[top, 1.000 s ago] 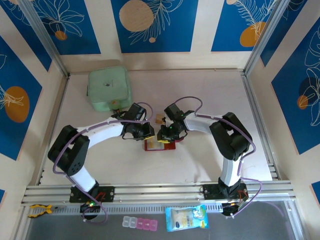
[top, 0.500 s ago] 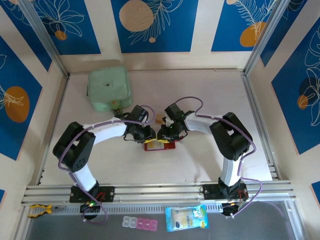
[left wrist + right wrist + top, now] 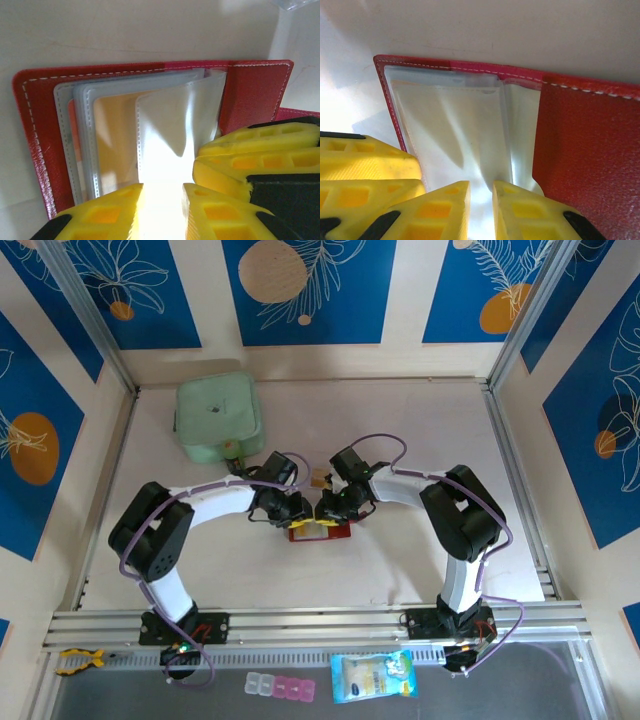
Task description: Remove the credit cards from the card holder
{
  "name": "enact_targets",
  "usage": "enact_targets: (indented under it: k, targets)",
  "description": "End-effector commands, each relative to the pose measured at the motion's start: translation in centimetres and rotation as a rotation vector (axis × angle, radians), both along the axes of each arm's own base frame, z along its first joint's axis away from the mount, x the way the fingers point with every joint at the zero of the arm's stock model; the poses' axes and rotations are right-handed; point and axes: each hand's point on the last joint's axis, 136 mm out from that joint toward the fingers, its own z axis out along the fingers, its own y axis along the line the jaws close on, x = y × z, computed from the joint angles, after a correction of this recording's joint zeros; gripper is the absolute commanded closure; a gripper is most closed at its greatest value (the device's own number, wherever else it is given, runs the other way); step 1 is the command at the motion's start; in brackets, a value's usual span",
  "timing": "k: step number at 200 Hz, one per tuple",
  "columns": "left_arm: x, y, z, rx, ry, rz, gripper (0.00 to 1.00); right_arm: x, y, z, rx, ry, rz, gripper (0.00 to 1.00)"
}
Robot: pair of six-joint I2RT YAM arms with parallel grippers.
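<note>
My left tool [image 3: 162, 210] has its yellow fingers [image 3: 100, 215] a little apart, with a clear sleeve [image 3: 170, 120] running up through the gap, so I read it as slightly open and not clamped. My right tool [image 3: 481, 200] stands with a narrower gap, also straddling a clear sleeve, and I cannot tell whether it is pinching the plastic or just resting around it. The two tools sit tip to tip over the card holder [image 3: 250, 95]. It lies open and flat on the bench [image 3: 400, 420], near the middle, with its red cover spread and its pockets fanned. Through the fanned pockets on my left camera I see a tan card [image 3: 115, 145] seated inside a sleeve, so at least that one is not out yet. From above, a small tan piece [image 3: 320, 478] lies just beyond the holder between the arms. It may be a card already removed, but it is too small for me to be sure. The pale green container [image 3: 218, 418] sits well off at the far left. My judgement is that the holder is open and being worked, and extraction is partway at best.
</note>
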Motion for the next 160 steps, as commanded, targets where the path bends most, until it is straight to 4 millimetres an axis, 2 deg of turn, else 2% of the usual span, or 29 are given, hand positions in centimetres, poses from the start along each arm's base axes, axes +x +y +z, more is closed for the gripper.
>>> enact_targets:
  k: [1,55,113,160]
  targets:
    - [-0.6,0.2,-0.3,0.025,0.016,-0.004,0.68,-0.4,-0.2,0.6,0.02,0.012,-0.003,0.81]
    - [-0.7,-0.1,-0.4,0.012,0.023,-0.005,0.63,-0.6,-0.3,0.5,0.016,0.012,-0.003,0.82]
    - [-0.4,-0.8,0.0,-0.028,0.019,-0.001,0.76,-0.5,-0.2,1.0,0.029,0.0,-0.003,0.84]
    - [0.0,-1.1,1.0,-0.045,-0.007,0.0,0.79,-0.4,-0.3,1.8,0.036,-0.015,-0.005,0.84]
